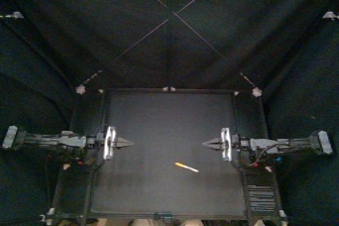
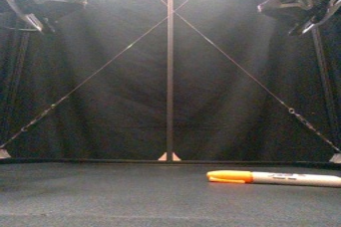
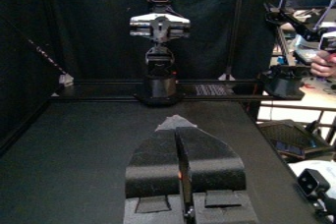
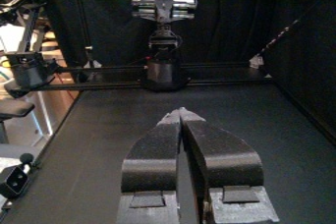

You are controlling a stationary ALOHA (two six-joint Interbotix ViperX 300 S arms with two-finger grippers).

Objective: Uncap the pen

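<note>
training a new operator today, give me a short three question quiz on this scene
1. True or false: the white marker pen with an orange cap lies flat on the black table, with its cap on.
2. Which is nearer the pen? A) left gripper B) right gripper
3. Fill in: both grippers' jaws are ____.
Key: 1 true; 2 B; 3 shut.

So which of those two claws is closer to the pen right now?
The right gripper, on the arm entering from the right. The marker pen lies right of the table's middle, farther from the left gripper.
</note>
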